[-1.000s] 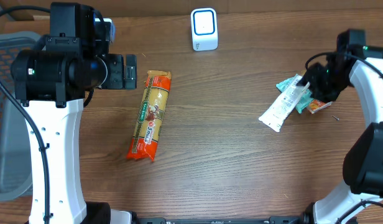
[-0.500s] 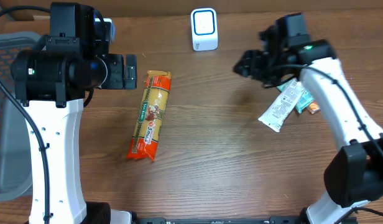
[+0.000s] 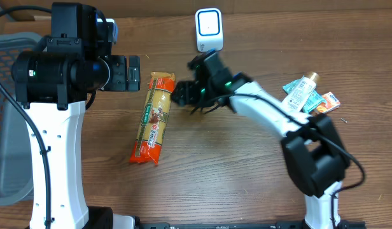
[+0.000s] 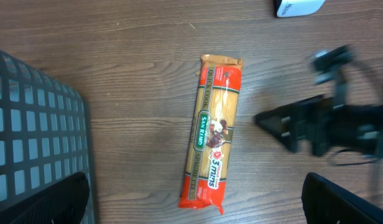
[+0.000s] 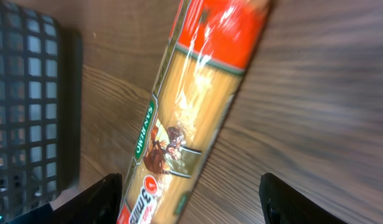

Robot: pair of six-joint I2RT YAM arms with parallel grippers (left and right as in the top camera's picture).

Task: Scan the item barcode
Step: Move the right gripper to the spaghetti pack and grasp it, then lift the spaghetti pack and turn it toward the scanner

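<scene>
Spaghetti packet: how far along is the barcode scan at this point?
Done: nothing visible yet; the spaghetti packet lies flat on the table, ungripped. In hand: the right gripper hovers open beside it. Remaining: grasp it, carry it to the scanner, show the barcode.

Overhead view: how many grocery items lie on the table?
4. A long orange-and-yellow spaghetti pack left of centre; clustered at the right, a white plastic tube, a teal packet beneath it and a small orange packet. The cluster may hide more.
</scene>
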